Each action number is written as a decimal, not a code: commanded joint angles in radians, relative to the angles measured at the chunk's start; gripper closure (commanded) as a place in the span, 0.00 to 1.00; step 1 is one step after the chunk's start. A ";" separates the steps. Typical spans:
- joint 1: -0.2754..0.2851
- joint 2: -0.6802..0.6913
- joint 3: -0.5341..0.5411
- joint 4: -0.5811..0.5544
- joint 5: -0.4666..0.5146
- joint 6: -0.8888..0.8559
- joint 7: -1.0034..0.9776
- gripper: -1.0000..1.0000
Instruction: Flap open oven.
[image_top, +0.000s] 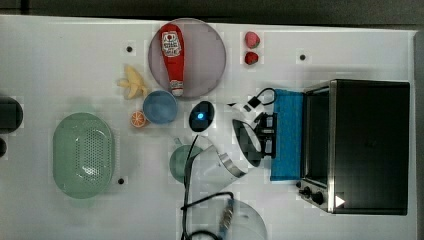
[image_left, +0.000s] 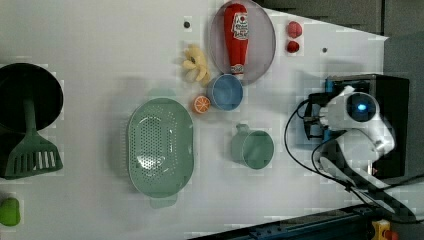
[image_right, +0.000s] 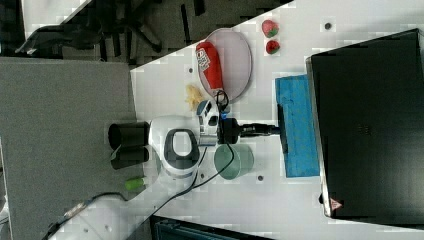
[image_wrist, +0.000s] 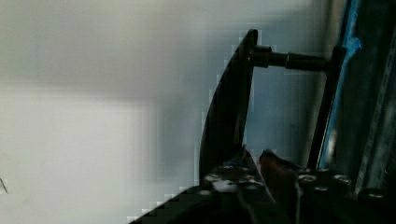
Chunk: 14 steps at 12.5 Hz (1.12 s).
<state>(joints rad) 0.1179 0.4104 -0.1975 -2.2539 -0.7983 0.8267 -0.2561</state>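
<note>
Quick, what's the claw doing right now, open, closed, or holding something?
Claw: closed on the bar handle of the oven, whose blue door is partway down.

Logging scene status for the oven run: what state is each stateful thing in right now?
oven: door partway down, still being opened.
gripper: fingers closed on the door's bar handle.
ketchup bottle: lying on the plate.
green cup: upright, looks empty.
blue bowl: upright, empty.
colander: upright, empty.
</note>
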 joint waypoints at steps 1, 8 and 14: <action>0.035 0.071 0.010 0.017 -0.027 0.001 0.173 0.82; 0.063 0.104 0.023 0.067 -0.014 0.017 0.184 0.82; 0.056 -0.112 0.025 0.076 0.438 0.029 0.192 0.82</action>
<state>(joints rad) 0.1720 0.3918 -0.1702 -2.2109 -0.3752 0.8408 -0.1188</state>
